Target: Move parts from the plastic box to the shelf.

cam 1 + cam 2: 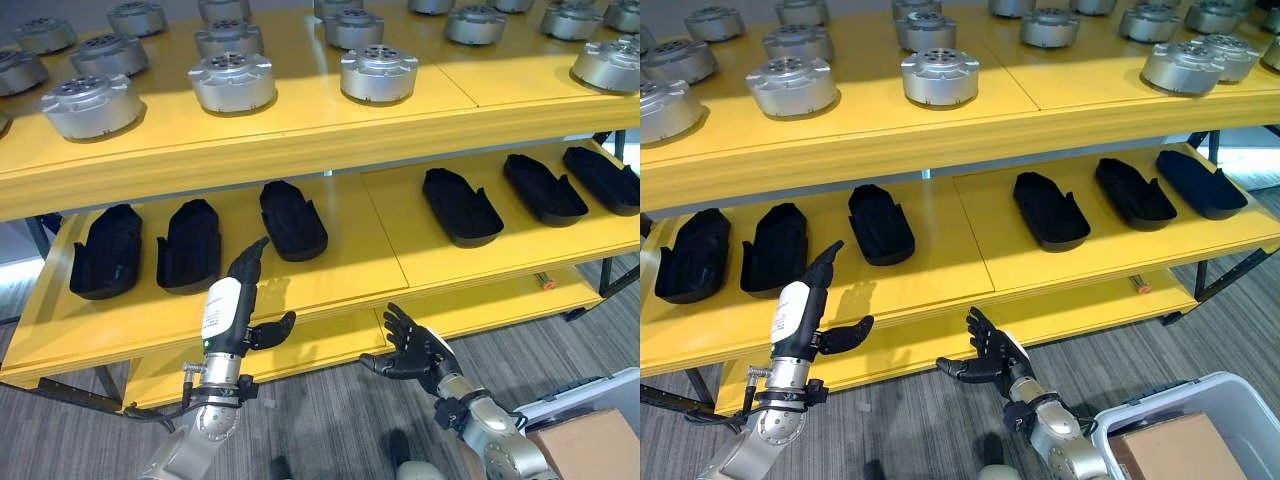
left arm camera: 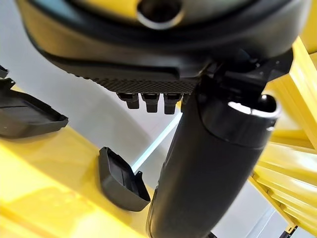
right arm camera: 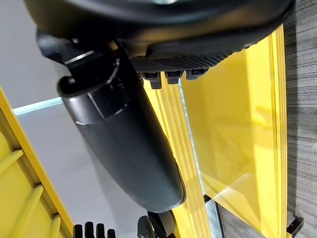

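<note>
Left hand (image 1: 228, 300) empty — black parts (image 1: 293, 220) shelved beyond.

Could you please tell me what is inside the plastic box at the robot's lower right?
The plastic box holds a brown cardboard carton that fills most of its visible opening. Whatever lies under or beside the carton is covered, so no loose parts can be seen in it.
</note>
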Controlling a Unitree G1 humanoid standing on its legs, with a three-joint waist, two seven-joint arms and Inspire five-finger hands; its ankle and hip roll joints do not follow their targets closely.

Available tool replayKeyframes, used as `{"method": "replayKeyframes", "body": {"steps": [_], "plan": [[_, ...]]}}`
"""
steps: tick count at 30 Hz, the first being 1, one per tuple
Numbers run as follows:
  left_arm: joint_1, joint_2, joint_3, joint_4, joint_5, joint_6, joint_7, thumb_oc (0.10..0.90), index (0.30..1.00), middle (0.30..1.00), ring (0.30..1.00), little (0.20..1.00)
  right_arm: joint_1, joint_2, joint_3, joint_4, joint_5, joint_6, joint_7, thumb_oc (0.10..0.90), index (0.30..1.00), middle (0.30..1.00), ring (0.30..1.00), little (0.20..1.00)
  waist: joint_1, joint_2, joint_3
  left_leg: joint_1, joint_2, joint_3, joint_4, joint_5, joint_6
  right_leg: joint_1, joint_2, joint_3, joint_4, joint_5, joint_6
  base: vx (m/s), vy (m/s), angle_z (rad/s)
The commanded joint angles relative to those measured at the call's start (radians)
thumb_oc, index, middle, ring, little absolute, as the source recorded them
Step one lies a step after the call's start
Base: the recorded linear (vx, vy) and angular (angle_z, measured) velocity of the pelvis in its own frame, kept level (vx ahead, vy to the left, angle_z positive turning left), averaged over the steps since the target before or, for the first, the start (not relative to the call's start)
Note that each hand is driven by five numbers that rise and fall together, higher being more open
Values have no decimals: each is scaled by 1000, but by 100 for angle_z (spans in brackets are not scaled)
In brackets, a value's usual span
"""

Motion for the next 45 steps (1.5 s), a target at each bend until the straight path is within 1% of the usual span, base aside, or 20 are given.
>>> {"method": "replayKeyframes", "body": {"steps": [1, 3, 5, 15, 19, 24, 30, 34, 40, 43, 45], "plan": [[-65, 69, 80, -59, -60, -80, 6, 900, 1000, 1000, 1000, 1000, -56, 28, -52, -47, -15, -113, 11, 900, 1000, 1000, 1000, 1000, 0, -12, -34, 47, 38, 16, -3, -55, -12, 74, -61, -63, 7, -90, 54, 0, 0, 0], [-52, 63, 86, -55, -108, -67, -32, 900, 1000, 1000, 1000, 1000, -55, 29, -62, -50, -18, -117, -10, 900, 1000, 1000, 1000, 1000, 4, -14, -35, 48, 37, 16, -3, -56, -11, 75, -61, -66, 7, -90, 55, 0, 0, 0], [-36, 57, 90, -52, -130, -73, -70, 900, 1000, 1000, 1000, 1000, -51, 31, -82, -44, -17, -124, -22, 900, 1000, 1000, 1000, 1000, 8, -17, -37, 49, 38, 14, -3, -57, -10, 77, -59, -68, 7, -90, 54, 0, 0, 0], [9, 64, 70, -46, -157, -86, -152, 900, 1000, 1000, 1000, 1000, -35, 26, -120, -41, -16, -123, -28, 900, 1000, 1000, 1000, 1000, 10, -19, -38, 49, 36, 19, -3, -59, -7, 74, -58, -70, 7, -87, 56, 0, 0, 0], [20, 72, 62, -39, -160, -102, -149, 900, 1000, 1000, 1000, 1000, -34, 19, -122, -47, -20, -126, -27, 900, 1000, 1000, 1000, 1000, 9, -17, -35, 49, 35, 20, -3, -58, -5, 70, -61, -69, 7, -84, 58, 0, 0, 0], [22, 73, 67, -49, -165, -105, -152, 900, 1000, 1000, 1000, 1000, -28, 17, -125, -59, -19, -135, -43, 900, 1000, 1000, 1000, 1000, 10, -18, -35, 48, 33, 21, -3, -60, -3, 69, -63, -73, 7, -84, 59, 0, 0, 0], [24, 73, 72, -53, -160, -95, -141, 900, 1000, 1000, 1000, 1000, -24, 14, -138, -62, -17, -163, -56, 900, 1000, 1000, 1000, 1000, 8, -19, -39, 51, 33, 23, -3, -61, -3, 72, -62, -73, 7, -85, 59, 0, 0, 0], [29, 78, 84, -37, -159, -65, -139, 900, 1000, 1000, 1000, 1000, -27, 4, -161, -88, -56, -196, -82, 900, 1000, 1000, 1000, 1000, 8, -19, -44, 56, 32, 23, -3, -63, -2, 76, -62, -72, 7, -85, 59, 0, 0, 0], [29, 79, 86, -28, -152, -60, -145, 900, 1000, 1000, 1000, 1000, -48, -18, -181, -134, -97, -213, -118, 900, 1000, 1000, 1000, 1000, 10, -22, -42, 58, 32, 21, -3, -66, 0, 76, -61, -72, 7, -85, 59, 0, 0, 0], [33, 79, 89, -48, -140, -70, -163, 900, 1000, 1000, 1000, 1000, -63, -36, -197, -184, -131, -211, -137, 900, 1000, 1000, 1000, 1000, 14, -26, -41, 58, 35, 23, -3, -67, 0, 74, -62, -72, 7, -84, 61, 0, 0, 0], [35, 80, 90, -57, -143, -68, -170, 900, 1000, 1000, 1000, 1000, -65, -41, -201, -195, -127, -205, -138, 900, 1000, 1000, 1000, 1000, 15, -27, -41, 59, 35, 23, -3, -67, -1, 74, -61, -71, 7, -84, 62, 0, 0, 0]]}}
